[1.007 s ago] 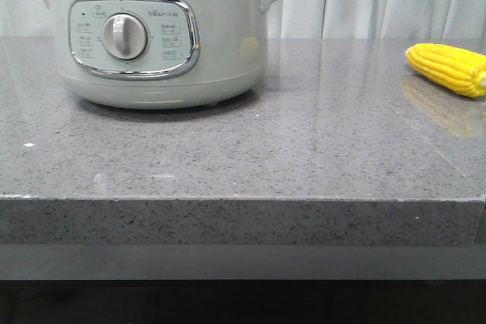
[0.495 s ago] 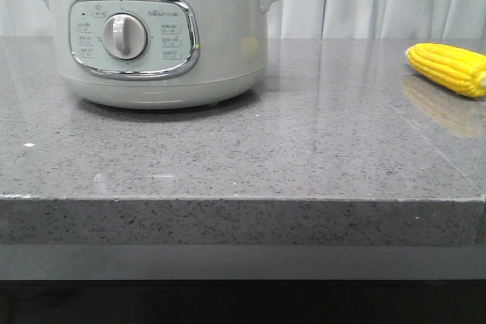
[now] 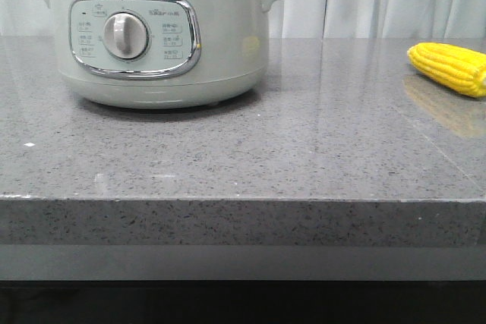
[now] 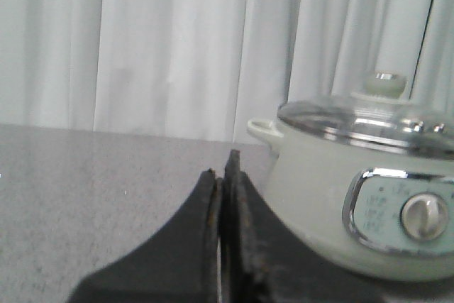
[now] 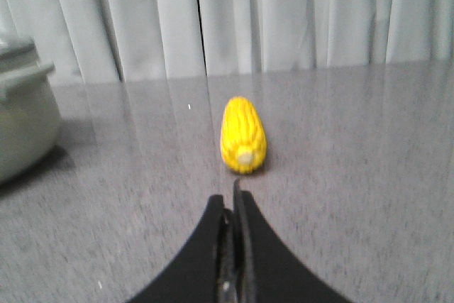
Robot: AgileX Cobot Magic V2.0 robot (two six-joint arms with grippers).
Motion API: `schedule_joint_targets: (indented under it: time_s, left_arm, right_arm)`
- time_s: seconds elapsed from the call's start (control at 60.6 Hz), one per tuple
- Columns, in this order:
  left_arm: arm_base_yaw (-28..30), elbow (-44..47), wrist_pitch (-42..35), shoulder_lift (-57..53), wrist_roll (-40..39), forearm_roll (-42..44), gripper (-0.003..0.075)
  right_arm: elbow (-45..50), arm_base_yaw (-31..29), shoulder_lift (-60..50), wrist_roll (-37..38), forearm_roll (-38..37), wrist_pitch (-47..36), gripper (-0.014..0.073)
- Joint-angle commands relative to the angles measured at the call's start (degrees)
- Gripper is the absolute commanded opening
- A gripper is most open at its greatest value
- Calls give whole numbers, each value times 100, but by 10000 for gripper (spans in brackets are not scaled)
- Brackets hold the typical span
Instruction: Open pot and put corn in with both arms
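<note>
White curtains hang behind a speckled grey stone counter (image 3: 250, 149), and on its left side stands the pot (image 3: 156, 36), pale grey-green, its glass lid (image 4: 365, 122) seated on the metal rim with a small round knob (image 4: 381, 84) on top. Well apart from it, at the counter's right edge, lies the corn (image 3: 448, 68) on its side. Both arms sit low and back: the left gripper (image 4: 223, 175) has its 2 fingers pressed together on nothing, beside the pot; the right gripper (image 5: 234, 211) is likewise closed and empty, pointing at the cob's butt end just ahead. The lid looks rigid, breakable and slick, so the knob is the sensible hold. The corn seems light, firm and prone to rolling; pinching it across its middle should work best.
</note>
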Motion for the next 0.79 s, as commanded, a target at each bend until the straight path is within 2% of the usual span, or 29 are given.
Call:
schedule_joint_targets:
  time_s: [0.0, 0.198, 0.33, 0.479, 0.776]
  left_arm:
    - [20, -802, 10, 311, -28, -63, -20]
    - [20, -2297, 1192, 1301, -18, -63, -20]
    - [20, -2954, 1808, 1963, -18, -52, -20]
    - [20, -3245, 1927, 2555, -18, -63, -20]
    - [20, -3220, 1939, 3107, -18, -63, -20]
  right_arm:
    - [-733, -21, 104, -5, -75, -31, -67]
    - [-1982, -21, 982, -10, -425, 758, -67]
    - [-2725, -21, 1655, -10, -472, 1214, -67]
    - [-3188, -21, 2380, -10, -472, 1630, -67]
    - [-3100, -21, 3320, -10, -472, 1784, -67]
